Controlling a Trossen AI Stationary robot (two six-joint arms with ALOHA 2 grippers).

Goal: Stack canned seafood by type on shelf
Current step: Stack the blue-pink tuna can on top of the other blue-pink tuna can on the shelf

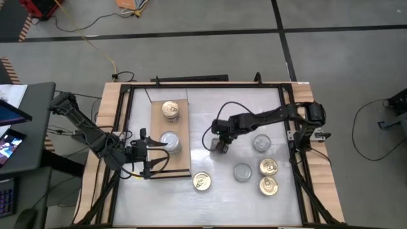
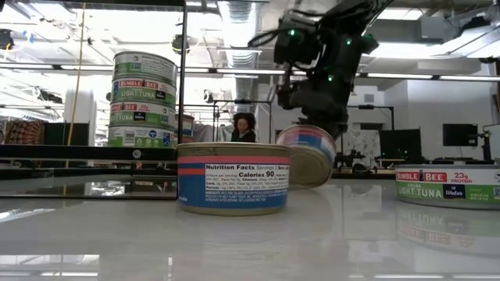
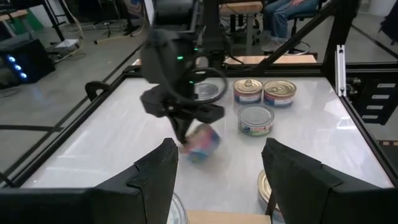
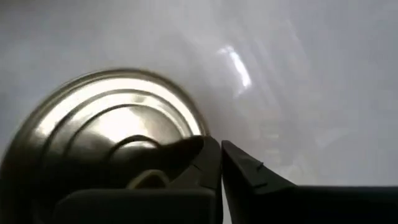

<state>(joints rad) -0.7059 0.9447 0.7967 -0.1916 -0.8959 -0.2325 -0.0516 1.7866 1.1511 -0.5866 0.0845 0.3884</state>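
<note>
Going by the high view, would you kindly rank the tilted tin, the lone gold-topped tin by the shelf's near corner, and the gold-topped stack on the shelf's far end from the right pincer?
1. Tilted tin, pinched at the right pincer itself, mid-table.
2. Lone gold-topped tin, nearer the front edge, beside the shelf.
3. Gold-topped stack, on the shelf's far end.

The left arm comes in from the left edge of the high view, bent at the elbow, its forearm running level toward centre; the left pincer [image 1: 154, 156] sits left of centre with its fingers [image 3: 155, 177] spread wide. The right arm reaches from the right side toward centre, wrist bent down; the right pincer [image 1: 220, 146] has its fingertips [image 4: 245, 171] pressed nearly together.
</note>
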